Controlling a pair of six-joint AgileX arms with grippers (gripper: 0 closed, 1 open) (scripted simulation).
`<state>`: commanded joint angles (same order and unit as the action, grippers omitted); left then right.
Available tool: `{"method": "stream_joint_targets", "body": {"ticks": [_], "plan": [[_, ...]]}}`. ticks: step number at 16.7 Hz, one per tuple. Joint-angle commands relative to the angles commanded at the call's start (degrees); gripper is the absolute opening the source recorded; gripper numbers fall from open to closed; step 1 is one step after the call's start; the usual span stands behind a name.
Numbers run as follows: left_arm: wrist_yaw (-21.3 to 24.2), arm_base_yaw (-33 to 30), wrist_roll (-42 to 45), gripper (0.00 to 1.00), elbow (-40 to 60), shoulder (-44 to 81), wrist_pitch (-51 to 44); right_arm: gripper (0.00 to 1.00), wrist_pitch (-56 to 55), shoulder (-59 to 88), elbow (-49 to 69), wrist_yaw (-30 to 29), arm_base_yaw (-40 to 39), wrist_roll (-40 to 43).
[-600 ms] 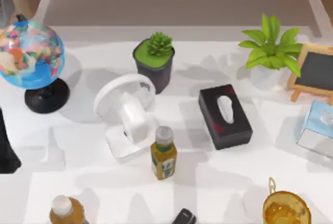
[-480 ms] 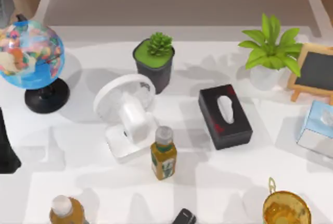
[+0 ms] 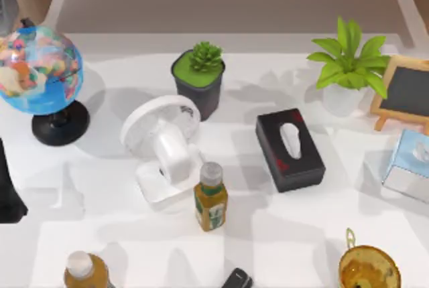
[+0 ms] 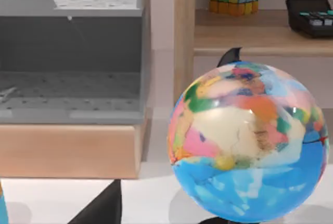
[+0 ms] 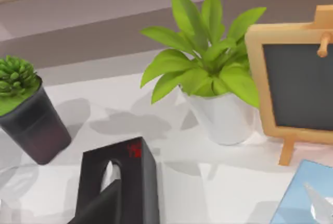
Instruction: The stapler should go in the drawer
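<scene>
Black against the white table [image 3: 375,221], my left arm [image 3: 8,191] sits at the left edge; I cannot tell how its jaws stand. Rightward come the fan [image 3: 164,147] and bottle [image 3: 210,197]. Past them the stapler [image 3: 237,278] lies at the near edge, well apart from either arm.
</scene>
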<state>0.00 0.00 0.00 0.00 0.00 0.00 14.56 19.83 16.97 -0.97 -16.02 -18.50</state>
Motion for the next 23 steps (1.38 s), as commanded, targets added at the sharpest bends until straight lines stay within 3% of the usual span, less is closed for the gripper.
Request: {"method": "stream_joint_targets", "body": {"ticks": [9, 15, 19, 23], "plan": [[0.0, 0.0, 0.0, 1.0, 0.0, 0.0, 0.0, 1.0, 26.1, 47.0, 37.8, -0.4, -30.8, -44.6], [0.0, 0.0, 0.0, 1.0, 0.0, 0.0, 0.0, 1.0, 37.9, 77.0, 54.9, 0.5, -43.9, -70.7], [0.0, 0.0, 0.0, 1.0, 0.0, 0.0, 0.0, 1.0, 42.1, 88.4, 59.9, 0.9, -47.6, -80.0], [0.0, 0.0, 0.0, 1.0, 0.0, 0.0, 0.0, 1.0, 42.9, 90.6, 61.0, 0.9, -48.1, -81.6]]}}
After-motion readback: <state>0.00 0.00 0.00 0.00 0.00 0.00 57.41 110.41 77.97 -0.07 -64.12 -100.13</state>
